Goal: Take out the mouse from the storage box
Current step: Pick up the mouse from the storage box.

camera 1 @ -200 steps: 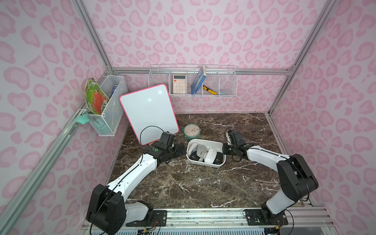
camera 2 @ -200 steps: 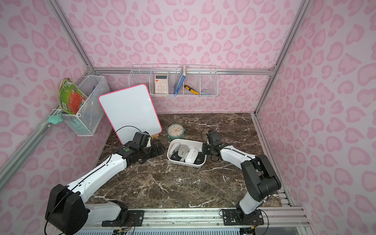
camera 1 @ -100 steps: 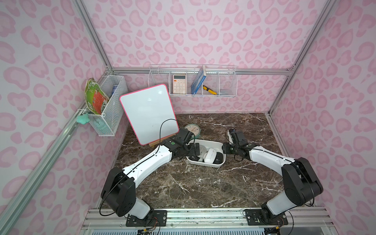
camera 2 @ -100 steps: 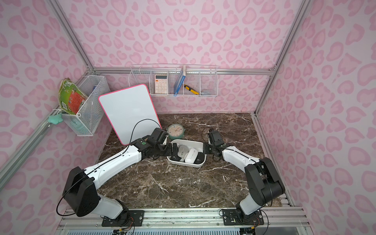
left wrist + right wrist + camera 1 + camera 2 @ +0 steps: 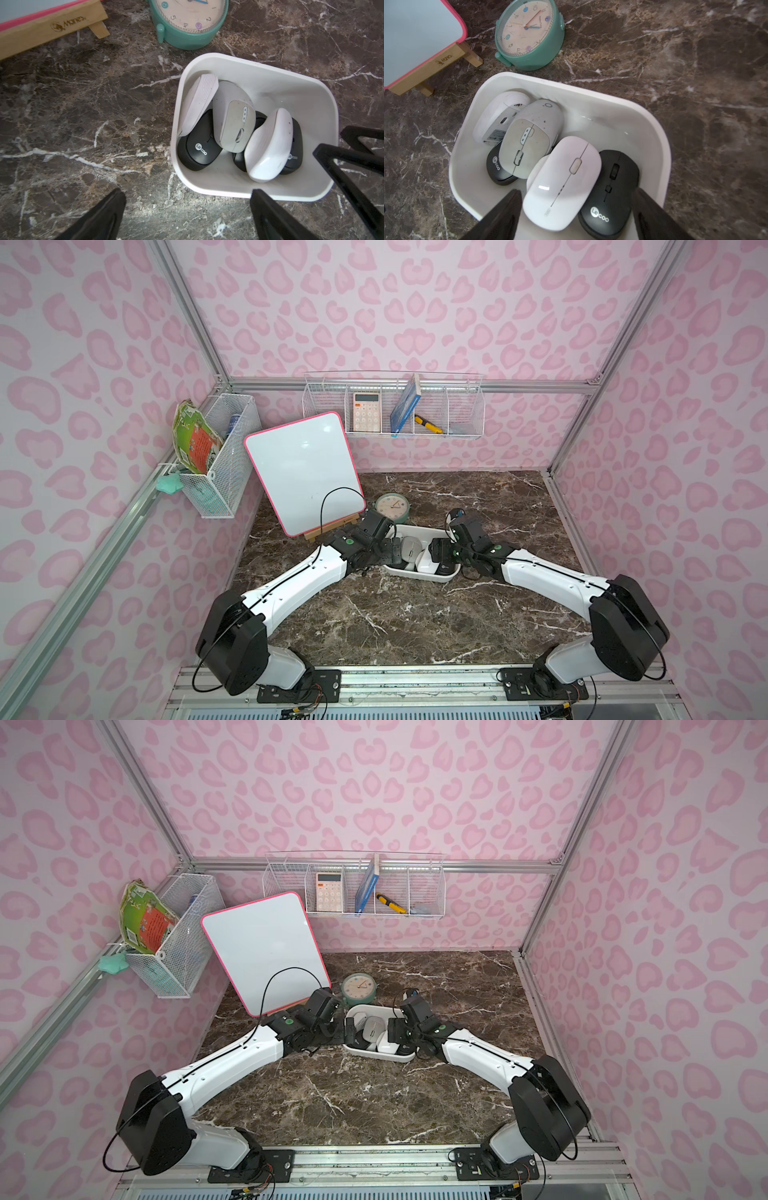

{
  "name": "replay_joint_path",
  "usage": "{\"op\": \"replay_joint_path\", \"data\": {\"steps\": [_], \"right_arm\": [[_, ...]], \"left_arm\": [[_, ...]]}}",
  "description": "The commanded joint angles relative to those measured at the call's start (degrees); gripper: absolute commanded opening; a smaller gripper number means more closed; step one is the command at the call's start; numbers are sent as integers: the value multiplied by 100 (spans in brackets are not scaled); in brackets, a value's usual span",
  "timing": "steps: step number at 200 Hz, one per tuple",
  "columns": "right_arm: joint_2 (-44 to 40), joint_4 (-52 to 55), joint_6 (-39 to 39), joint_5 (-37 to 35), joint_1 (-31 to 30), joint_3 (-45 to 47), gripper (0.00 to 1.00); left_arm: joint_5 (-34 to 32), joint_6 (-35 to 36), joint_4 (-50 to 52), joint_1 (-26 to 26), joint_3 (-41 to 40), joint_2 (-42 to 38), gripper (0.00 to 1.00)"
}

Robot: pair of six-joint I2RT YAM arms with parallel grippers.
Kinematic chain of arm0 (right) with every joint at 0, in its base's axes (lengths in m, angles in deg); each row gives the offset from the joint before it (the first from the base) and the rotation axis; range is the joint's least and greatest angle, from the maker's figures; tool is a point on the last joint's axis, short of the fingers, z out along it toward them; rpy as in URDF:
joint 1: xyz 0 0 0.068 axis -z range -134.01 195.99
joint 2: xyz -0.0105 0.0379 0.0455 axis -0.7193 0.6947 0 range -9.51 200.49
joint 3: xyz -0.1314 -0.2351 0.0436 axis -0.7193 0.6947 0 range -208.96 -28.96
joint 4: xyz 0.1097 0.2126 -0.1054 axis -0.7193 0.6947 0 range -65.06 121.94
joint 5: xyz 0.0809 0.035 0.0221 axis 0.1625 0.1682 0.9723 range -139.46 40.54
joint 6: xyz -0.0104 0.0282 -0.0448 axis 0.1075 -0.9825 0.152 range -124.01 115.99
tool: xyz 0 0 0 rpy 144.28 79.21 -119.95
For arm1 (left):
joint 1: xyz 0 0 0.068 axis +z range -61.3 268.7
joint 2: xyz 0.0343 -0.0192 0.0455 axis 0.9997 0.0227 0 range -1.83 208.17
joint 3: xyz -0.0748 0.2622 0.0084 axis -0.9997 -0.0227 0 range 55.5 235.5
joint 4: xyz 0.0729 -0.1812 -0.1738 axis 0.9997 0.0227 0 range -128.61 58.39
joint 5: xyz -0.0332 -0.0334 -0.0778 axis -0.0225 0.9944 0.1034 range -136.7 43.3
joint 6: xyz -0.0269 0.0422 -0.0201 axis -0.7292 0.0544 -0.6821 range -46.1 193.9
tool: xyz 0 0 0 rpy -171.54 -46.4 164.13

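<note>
Seeing left pincer [image 5: 187, 193] wide open at box [image 5: 270, 87] edge, right pincer [image 5: 577, 191] spread wide over white mouse [image 5: 562, 182] inside, both empty.

A: Any brand text?
B: "Lecoo" on the black mouse [image 5: 199, 145], with "Le" in a white disc and "coo" in white. Same mark on the second black mouse [image 5: 612, 187], at its rear end.
A: Anything else?
B: The wooden stand [image 5: 52, 27] has a burnt-in logo plus a word. It reads like "Manes", last letters unsure.
A: Clock?
B: The clock [image 5: 527, 31] dial shows 10, 5 and 4 in the right wrist view. The left wrist view gives 5, 4, 2 and a 6 in a teal dot.
A: Calculator?
B: The calculator [image 5: 367, 411] keys are too small to read in both top views.
</note>
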Motion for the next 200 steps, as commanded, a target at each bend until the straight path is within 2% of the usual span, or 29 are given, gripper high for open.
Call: {"op": "replay_joint_path", "data": {"steps": [1, 109, 200], "right_arm": [[124, 169, -537, -379, -97, -57, 88], [857, -336, -1165, 36, -273, -92, 90], [1233, -395, -1165, 166, -276, -236, 81]], "left_arm": [[-243, -157, -87, 61, -105, -147, 99], [-163, -281, -370, 307, -736, -669, 99], [-120, -290, -461, 358, -834, -676, 99]]}}
